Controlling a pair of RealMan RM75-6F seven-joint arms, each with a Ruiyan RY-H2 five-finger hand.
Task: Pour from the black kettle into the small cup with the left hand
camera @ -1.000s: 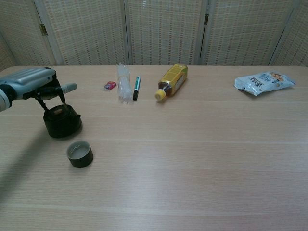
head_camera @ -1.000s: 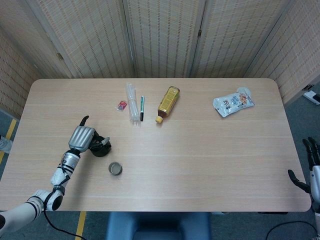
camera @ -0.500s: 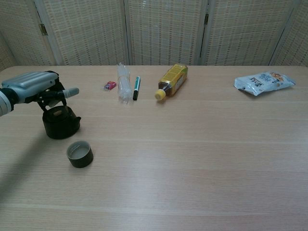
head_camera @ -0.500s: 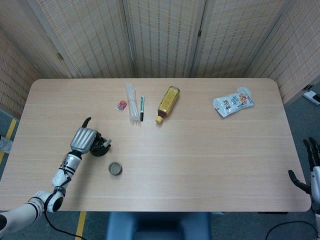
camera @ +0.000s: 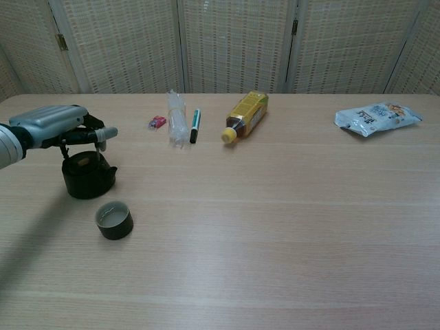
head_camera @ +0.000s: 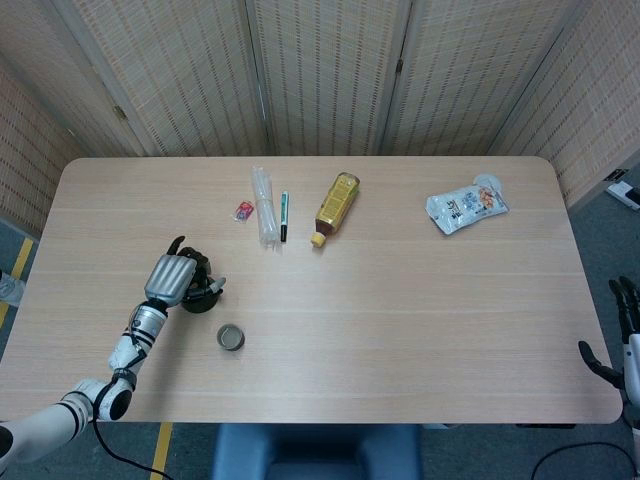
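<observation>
Leftmost, left hand [camera: 55, 125] poised over the kettle [camera: 87, 175], fingers curled at its top handle; firm hold impossible to confirm. Probably rigid, weighty if full: best taken by the handle. Just nearer, cup [camera: 114, 220] upright on the table [camera: 289, 206].

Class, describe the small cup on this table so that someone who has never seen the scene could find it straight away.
Start at the table's near left area, where the left hand hovers over the black kettle. Just in front of the kettle stands the small cup: a low, dark, open-topped round cup, shorter than the kettle and without lid or handle.
</observation>
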